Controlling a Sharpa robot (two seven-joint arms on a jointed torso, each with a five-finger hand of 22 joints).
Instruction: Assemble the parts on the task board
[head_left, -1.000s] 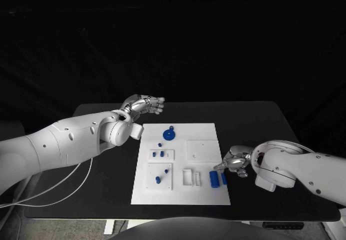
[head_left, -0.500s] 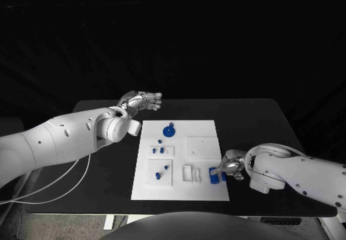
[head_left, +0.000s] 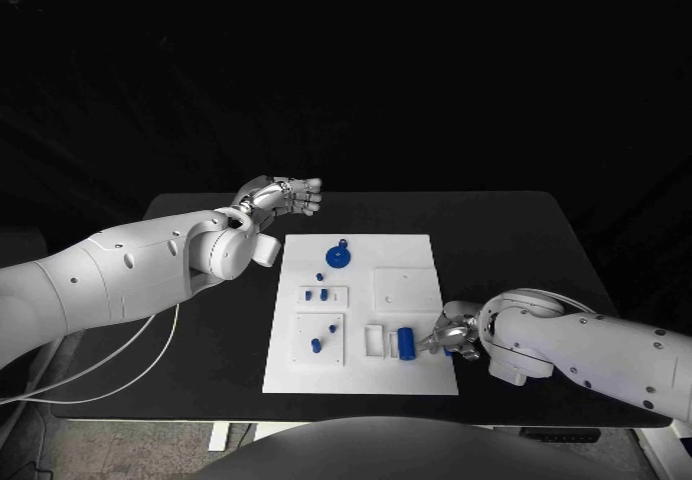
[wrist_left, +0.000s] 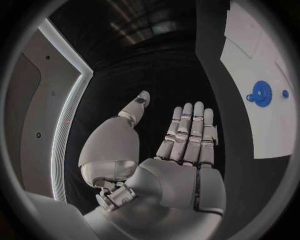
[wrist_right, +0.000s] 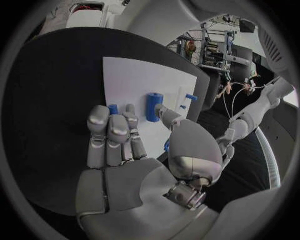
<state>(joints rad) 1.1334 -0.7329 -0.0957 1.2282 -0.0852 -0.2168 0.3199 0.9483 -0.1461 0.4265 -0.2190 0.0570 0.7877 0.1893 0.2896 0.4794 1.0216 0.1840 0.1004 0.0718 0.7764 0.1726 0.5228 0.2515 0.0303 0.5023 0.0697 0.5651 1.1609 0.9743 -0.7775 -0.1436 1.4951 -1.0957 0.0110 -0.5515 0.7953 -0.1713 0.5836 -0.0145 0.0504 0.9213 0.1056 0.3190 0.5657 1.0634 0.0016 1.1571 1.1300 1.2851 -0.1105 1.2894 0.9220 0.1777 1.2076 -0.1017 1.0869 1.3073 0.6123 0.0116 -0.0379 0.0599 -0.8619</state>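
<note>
Fingers of the silver right hand (head_left: 459, 333) hide part of the white flat task board's (head_left: 411, 245) edge at four o'clock, so I cannot tell if they touch the blue round cylinder part (head_left: 407, 342) lying just beside them. In the right wrist view the fingers are apart and hold nothing. The blue gear-shaped part (head_left: 336, 257) sits near twelve o'clock on the board. Small blue pegs (head_left: 316, 345) stand in white square blocks at eight o'clock. The silver left hand (head_left: 287, 197) hangs past the board's eleven o'clock corner, fingers straight, empty.
</note>
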